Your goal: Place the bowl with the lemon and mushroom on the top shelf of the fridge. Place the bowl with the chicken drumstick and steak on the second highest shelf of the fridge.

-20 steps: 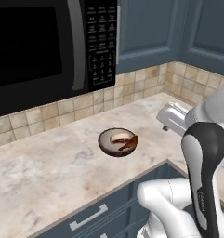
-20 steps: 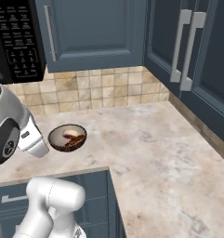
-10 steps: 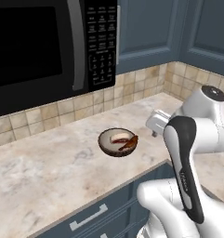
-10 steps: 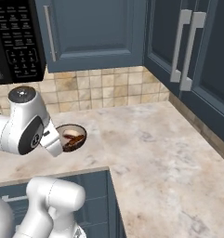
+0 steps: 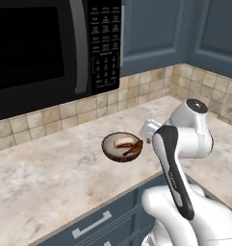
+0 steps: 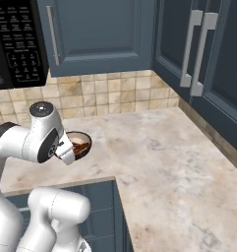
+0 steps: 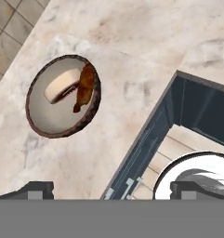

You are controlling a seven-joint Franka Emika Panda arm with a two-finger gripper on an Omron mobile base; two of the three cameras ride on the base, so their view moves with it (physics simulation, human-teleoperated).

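A small dark-brown bowl (image 5: 112, 153) (image 6: 85, 137) (image 7: 43, 114) stands on the marble counter, holding a pale steak (image 7: 61, 87) and a brown chicken drumstick (image 7: 85, 86). In the hand view my gripper (image 7: 114, 190) looks down from above; it is open and empty, with its dark fingertips (image 7: 36, 188) wide apart. The bowl lies up and to the left of them, apart from both. In the left base view my hand (image 5: 148, 129) hovers just right of the bowl. The bowl with the lemon and mushroom, the fridge, its top shelf and its second highest shelf are out of view.
A black microwave (image 5: 50, 43) hangs above the counter (image 6: 164, 162), against a tiled backsplash. Blue wall cabinets with long handles (image 6: 196, 49) rise at the right. The counter's front edge runs close to the bowl, with a blue drawer (image 5: 92, 224) below.
The arm has swung round and its elbow has risen, bringing the hand up beside the bowl's right side. The bowl has stayed put and the gripper has stayed open.
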